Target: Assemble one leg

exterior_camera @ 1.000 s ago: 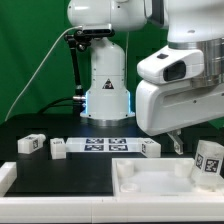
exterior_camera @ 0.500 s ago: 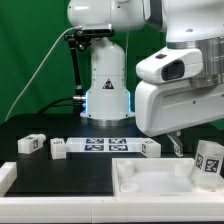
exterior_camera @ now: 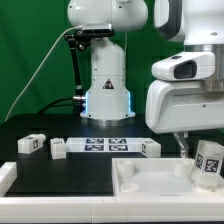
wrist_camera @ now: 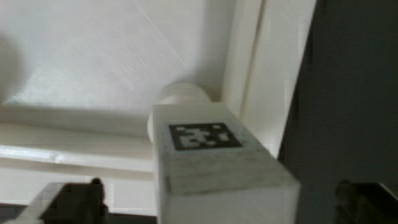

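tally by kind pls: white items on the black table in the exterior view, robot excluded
Legs: 4
Tray-like part with raised rim: 1
Marker board: 1
White piece cut off at the exterior view's left edge, kind unclear: 1
Total: 7

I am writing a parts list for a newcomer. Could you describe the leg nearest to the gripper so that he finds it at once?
Find the large white tray in the foreground. At its end on the exterior view's right, beside the gripper, sits one leg. The three other legs lie farther back in line with the marker board; this one is alone.
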You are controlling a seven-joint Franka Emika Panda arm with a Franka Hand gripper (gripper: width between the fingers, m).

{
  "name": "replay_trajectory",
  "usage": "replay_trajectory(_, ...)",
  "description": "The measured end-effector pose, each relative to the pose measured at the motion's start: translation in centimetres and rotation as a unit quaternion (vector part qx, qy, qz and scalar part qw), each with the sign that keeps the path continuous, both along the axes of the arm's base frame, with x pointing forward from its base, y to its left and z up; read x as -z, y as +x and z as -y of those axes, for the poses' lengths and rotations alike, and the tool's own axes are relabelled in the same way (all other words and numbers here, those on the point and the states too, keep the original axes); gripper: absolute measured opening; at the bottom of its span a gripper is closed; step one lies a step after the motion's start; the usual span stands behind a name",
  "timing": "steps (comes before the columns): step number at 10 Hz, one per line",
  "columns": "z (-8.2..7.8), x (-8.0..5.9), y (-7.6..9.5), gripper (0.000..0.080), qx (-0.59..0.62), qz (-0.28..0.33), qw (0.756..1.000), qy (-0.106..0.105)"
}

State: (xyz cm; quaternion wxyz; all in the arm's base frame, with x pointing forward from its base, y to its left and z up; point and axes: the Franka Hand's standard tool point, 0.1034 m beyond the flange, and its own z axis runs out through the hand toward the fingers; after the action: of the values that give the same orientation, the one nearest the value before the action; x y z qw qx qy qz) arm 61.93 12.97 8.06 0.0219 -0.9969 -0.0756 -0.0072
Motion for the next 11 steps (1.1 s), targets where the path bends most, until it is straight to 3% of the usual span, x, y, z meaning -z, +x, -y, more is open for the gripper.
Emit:
replay_trajectory(1, -0.09, 0.08, -0.05, 0.0649, -0.002, -0.001, 1.0, 0.0)
replay_trajectory(3, -0.07, 0.08, -0.05, 0.0391, -0.005, -0.001, 1.0, 0.0)
replay_trajectory(4, -0.02, 0.08, -0.04, 0.0391, -0.005, 0.0, 1.0, 0.0)
replay_trajectory(5, 0.31, 0.09, 0.02, 0.0304, -0.003, 0.0, 1.0, -0.001)
replay_trajectory(10, 0.56, 0.17, 0.01, 0.0298, 0.025, -0.002, 1.0, -0.001)
replay_trajectory(11, 0.61, 0.22, 0.0, 0.0298, 0.105, -0.003, 0.994, 0.004)
